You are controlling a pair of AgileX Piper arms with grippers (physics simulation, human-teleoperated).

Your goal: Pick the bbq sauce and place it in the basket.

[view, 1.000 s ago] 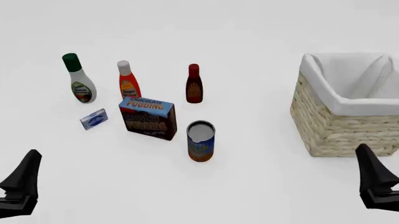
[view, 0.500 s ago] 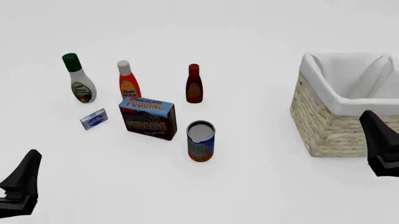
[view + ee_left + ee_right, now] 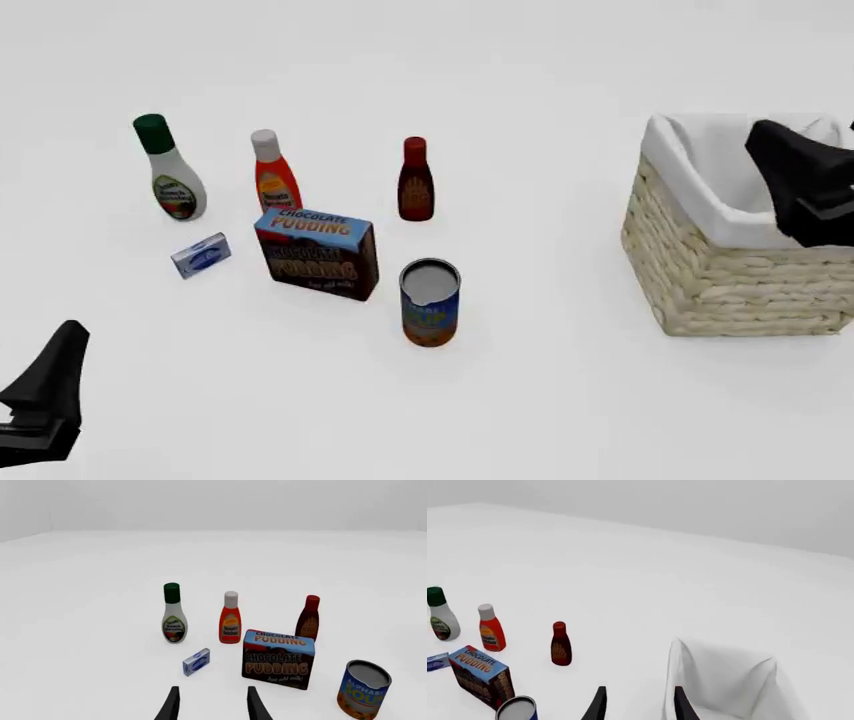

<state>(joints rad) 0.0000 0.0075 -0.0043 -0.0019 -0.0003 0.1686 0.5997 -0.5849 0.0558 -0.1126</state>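
Note:
The bbq sauce (image 3: pixel 415 180), a dark reddish-brown bottle with a red cap, stands upright mid-table behind the pudding box; both wrist views also show the bbq sauce (image 3: pixel 310 617) (image 3: pixel 560 645). The wicker basket (image 3: pixel 721 285) with white lining sits at the right, and its lining shows in the right wrist view of the basket (image 3: pixel 720 677). My right gripper (image 3: pixel 771 140) hangs open and empty over the basket, far right of the bottle; its fingers (image 3: pixel 599 704) are spread. My left gripper (image 3: pixel 67 345) stays low at the near left, open and empty, fingers (image 3: pixel 253 704) apart.
Left of the sauce stand an orange-red bottle with a white cap (image 3: pixel 275 175) and a white bottle with a green cap (image 3: pixel 171 178). In front are a chocolate pudding box (image 3: pixel 318 252), a soup can (image 3: pixel 430 300) and a small blue box (image 3: pixel 200 255).
My right gripper has risen and moved forward from the near right edge to over the basket. The left gripper and all objects have stayed put.

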